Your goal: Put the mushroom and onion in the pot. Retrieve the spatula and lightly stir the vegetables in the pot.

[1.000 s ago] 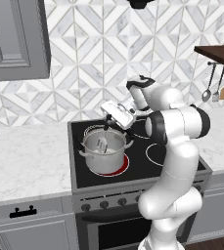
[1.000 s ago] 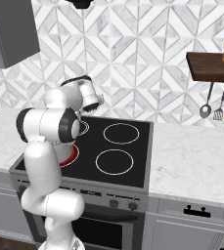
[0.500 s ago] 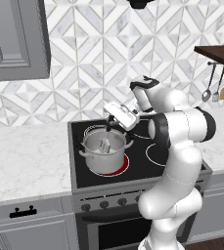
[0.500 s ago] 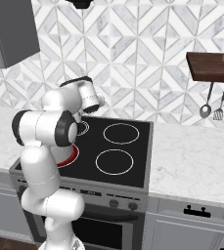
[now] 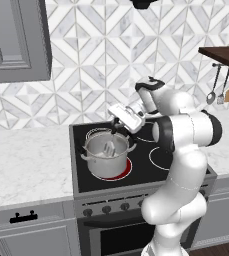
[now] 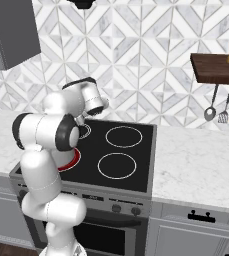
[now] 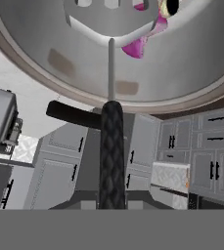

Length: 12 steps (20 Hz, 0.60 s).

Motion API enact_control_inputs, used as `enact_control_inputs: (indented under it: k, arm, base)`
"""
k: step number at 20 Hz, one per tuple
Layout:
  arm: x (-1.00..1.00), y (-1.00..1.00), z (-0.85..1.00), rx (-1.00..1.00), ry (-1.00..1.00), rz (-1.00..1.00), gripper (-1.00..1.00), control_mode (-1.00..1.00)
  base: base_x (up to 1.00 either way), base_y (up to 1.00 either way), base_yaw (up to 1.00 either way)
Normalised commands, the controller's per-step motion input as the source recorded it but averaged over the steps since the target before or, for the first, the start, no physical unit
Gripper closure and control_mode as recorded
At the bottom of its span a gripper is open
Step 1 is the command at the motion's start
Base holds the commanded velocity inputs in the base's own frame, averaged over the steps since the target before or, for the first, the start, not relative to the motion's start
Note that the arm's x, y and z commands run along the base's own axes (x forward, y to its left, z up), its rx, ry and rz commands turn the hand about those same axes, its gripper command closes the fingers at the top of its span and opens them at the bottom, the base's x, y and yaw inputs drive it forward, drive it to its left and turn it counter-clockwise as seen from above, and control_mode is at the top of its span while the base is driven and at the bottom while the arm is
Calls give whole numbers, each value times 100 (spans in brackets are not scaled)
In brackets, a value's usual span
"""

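The spatula (image 7: 111, 73) stood in the pot (image 5: 106, 159) — its slotted metal head down against the pale inside, its black handle rising toward the gripper (image 5: 117, 128), which was clenched on that handle. The pot sat on the near left burner of the stove (image 5: 146, 150), the ring beneath it glowing red. In the hand view the onion (image 7: 144, 35) lay beside the spatula's head, touching it.
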Motion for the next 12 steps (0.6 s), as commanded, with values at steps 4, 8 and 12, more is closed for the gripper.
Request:
enact_control_inputs:
  k: [4, 8, 12]
  arm:
    - [0, 29, -5, 0, 0, 6, 100, -100]
    - [0, 8, -9, 0, 1, 8, 100, -100]
    - [0, 0, -19, 0, 0, 5, 100, -100]
  base:
    - [0, 0, 0]
    - [0, 0, 0]
    - [0, 0, 0]
